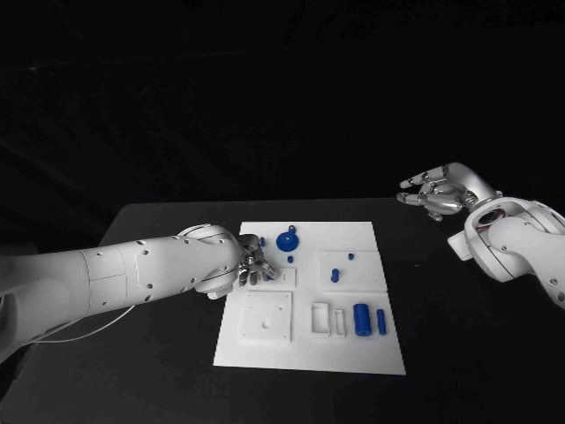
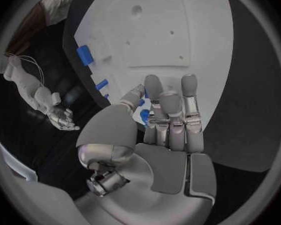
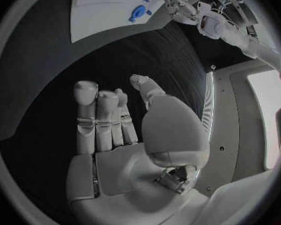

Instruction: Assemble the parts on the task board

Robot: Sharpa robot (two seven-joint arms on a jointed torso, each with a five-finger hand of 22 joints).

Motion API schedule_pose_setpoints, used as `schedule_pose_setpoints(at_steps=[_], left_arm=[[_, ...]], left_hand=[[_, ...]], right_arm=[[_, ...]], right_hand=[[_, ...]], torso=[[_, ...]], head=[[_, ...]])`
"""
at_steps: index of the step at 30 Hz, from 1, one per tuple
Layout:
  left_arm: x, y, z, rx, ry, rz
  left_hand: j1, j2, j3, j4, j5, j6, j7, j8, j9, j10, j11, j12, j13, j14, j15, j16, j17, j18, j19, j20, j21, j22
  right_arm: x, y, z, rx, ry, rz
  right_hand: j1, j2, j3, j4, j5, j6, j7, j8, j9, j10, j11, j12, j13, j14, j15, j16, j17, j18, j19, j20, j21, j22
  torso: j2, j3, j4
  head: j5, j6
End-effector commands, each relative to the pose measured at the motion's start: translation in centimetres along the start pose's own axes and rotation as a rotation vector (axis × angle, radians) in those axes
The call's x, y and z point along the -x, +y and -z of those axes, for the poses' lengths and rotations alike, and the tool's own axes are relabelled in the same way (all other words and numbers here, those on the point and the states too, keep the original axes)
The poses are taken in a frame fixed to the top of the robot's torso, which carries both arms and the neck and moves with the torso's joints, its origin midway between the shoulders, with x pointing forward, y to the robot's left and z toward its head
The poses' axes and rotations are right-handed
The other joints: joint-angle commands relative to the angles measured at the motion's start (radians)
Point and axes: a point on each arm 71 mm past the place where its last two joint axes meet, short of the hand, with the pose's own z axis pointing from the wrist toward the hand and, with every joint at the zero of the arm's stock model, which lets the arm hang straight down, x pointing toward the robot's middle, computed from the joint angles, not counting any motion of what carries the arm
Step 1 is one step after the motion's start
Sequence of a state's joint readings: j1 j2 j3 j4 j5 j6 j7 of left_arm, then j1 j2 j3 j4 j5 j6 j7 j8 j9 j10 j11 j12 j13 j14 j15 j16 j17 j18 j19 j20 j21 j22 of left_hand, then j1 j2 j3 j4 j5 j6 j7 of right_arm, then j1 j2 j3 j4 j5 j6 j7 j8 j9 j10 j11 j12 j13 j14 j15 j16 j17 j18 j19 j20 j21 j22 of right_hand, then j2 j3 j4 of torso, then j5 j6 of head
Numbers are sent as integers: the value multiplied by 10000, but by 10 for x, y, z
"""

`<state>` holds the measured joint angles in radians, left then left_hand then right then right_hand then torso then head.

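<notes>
Reaching at the task board (image 1: 359, 353), part-closed left hand (image 1: 247, 263) most likely already holds a blue part (image 1: 288, 240); right hand (image 1: 438, 193), loosely spread and empty, hangs well apart

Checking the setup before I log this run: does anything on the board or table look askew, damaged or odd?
Nothing stands out. The task board lies flat on the table, the blue parts sit on it in order, the left hand is over its left edge, and the right hand hangs clear, holding nothing.

Part of the task board (image 1: 359, 349) is covered by the left hand (image 1: 247, 262); a blue part (image 2: 144, 116) is most likely touched by its fingertips.
</notes>
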<state>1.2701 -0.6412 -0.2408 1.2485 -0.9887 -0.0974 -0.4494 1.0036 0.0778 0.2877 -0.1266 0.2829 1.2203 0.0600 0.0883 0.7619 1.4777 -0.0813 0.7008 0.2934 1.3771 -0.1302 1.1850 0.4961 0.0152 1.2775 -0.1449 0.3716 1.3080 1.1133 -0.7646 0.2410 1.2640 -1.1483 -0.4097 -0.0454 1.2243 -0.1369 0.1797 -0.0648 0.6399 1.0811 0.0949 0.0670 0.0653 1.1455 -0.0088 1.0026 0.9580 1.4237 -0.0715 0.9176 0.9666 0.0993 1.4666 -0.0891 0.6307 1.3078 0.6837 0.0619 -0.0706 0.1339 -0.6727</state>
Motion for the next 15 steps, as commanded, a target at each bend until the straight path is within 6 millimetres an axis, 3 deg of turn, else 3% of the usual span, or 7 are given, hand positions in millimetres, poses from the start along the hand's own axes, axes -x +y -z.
schedule_pose_setpoints(at_steps=[1,7,15], left_arm=[[-7,1,0,135,642,-327],[-8,1,0,140,805,-407],[-7,0,0,122,680,-350]], left_hand=[[-101,71,153,-61,273,2225,-1242,60,808,369,-140,56,23,-63,-2,70,11,-152,33,41,-24,187],[-348,65,409,-254,675,2234,-1242,73,787,368,-140,59,66,-91,7,119,10,-146,-11,58,-6,181],[-404,190,534,-284,755,2236,-1235,65,762,367,-135,29,68,-105,10,114,3,-148,-20,56,-10,181]], right_arm=[[-1,0,0,63,131,-3],[-2,-1,1,43,147,-3],[-3,-1,1,43,160,-7]], right_hand=[[-98,35,43,47,46,-13,26,-49,-14,-85,12,-56,-12,-53,-34,-41,22,88,509,-40,-56,480],[-98,35,43,47,46,-13,26,-49,-14,-85,12,-56,-12,-53,-34,-41,22,88,509,-40,-56,480],[-126,38,52,78,50,-12,26,-49,-14,-84,12,-56,-13,-48,-34,-36,32,87,511,-40,-45,483]], torso=[[1,5,-2],[-2,7,5],[0,4,-7]], head=[[4,0],[16,-15],[21,1]])
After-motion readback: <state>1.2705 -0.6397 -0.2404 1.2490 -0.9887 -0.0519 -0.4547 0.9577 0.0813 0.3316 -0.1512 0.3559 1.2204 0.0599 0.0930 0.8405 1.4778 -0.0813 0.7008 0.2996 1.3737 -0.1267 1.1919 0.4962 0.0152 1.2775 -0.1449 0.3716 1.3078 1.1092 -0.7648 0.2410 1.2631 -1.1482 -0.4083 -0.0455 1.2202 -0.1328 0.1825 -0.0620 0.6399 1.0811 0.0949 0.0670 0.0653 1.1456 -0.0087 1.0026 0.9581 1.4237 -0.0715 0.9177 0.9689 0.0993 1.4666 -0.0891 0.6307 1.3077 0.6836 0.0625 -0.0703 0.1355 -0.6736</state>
